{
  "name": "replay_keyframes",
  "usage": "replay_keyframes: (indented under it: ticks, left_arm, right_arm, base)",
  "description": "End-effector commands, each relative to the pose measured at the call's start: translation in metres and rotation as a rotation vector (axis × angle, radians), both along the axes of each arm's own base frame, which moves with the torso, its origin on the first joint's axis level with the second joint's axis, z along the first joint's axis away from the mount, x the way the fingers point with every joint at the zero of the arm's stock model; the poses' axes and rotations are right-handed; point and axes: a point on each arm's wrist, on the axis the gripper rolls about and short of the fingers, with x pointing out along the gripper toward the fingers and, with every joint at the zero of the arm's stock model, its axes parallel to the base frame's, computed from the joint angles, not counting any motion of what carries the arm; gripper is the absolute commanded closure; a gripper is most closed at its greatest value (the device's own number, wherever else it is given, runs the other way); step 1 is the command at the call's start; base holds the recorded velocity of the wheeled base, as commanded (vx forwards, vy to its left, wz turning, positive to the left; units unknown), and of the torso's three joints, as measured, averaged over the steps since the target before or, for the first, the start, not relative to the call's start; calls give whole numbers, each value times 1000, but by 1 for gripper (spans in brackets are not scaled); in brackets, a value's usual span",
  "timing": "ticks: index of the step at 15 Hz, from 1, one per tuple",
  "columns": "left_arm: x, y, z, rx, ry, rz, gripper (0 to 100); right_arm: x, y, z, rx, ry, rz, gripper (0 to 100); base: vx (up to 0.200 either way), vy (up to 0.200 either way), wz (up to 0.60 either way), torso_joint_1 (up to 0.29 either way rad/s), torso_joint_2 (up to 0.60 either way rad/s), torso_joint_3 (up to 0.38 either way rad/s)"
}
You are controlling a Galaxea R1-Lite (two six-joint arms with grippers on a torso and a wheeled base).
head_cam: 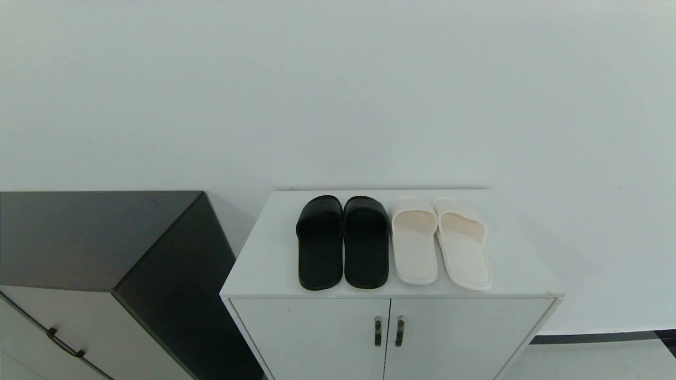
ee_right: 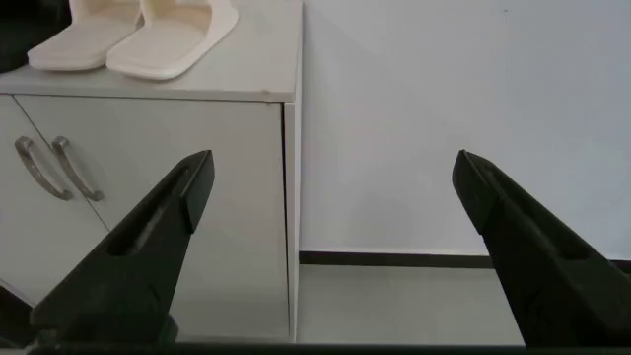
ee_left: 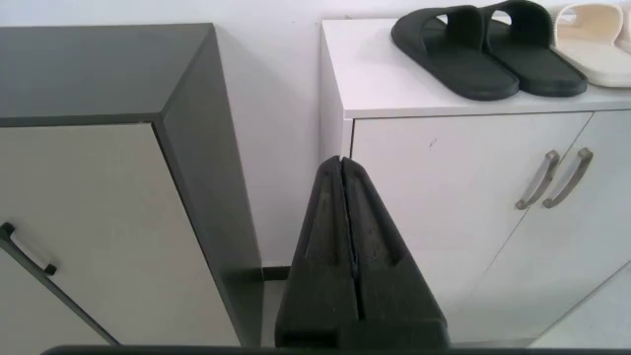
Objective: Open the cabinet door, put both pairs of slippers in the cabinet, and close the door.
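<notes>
A white cabinet (head_cam: 264, 264) stands in front of me with both doors shut and two metal handles (head_cam: 388, 330) at the middle. On its top lie a pair of black slippers (head_cam: 342, 241) and, to their right, a pair of cream slippers (head_cam: 441, 243). My left gripper (ee_left: 342, 173) is shut with nothing in it, low and to the left of the cabinet front (ee_left: 463, 207). My right gripper (ee_right: 333, 187) is open and empty, off the cabinet's right corner (ee_right: 286, 108). The black slippers (ee_left: 488, 49) and handles (ee_left: 557, 177) show in the left wrist view, the cream slippers (ee_right: 138, 35) in the right.
A dark-topped cabinet (head_cam: 95, 237) with a light front and a black handle (head_cam: 66, 344) stands close to the left, with a narrow gap between the two cabinets. A white wall lies behind. Bare floor (ee_right: 414, 306) runs to the right of the white cabinet.
</notes>
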Motion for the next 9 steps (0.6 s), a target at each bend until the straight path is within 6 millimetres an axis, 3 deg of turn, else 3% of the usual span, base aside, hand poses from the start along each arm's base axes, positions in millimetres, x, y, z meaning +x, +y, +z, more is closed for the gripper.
replay_keyframes:
  ticks: [1, 2, 3, 4, 5, 7, 9]
  left_arm:
    - [0, 0, 0, 6, -1, 1, 100]
    - [0, 0, 0, 10, -1, 1, 100]
    - [0, 0, 0, 9, -1, -1, 100]
    - [0, 0, 0, 10, -1, -1, 100]
    - [0, 0, 0, 9, -1, -1, 100]
    - [0, 0, 0, 26, -1, -1, 100]
    - [0, 0, 0, 38, 0, -2, 100]
  right_arm:
    - [0, 0, 0, -1, -3, 1, 0]
    - [-1, 0, 5, 7, -26, 3, 0]
    - [-10, 0, 45, 82, -141, 6, 0]
    - [-13, 0, 72, 149, -151, 10, 0]
    - [-8, 1, 84, 134, -83, 47, 0]
    - [16, 4, 83, 138, 99, 178, 0]
    - [48, 6, 95, 152, 189, 259, 0]
  base:
    - [0, 0, 0, 0, 0, 0]
    - [0, 0, 0, 0, 0, 0]
    - [0, 0, 0, 0, 0, 0]
    - [0, 0, 0, 0, 0, 0]
    - [0, 0, 0, 0, 0, 0]
    - [0, 0, 0, 0, 0, 0]
    - [0, 0, 0, 0, 0, 0]
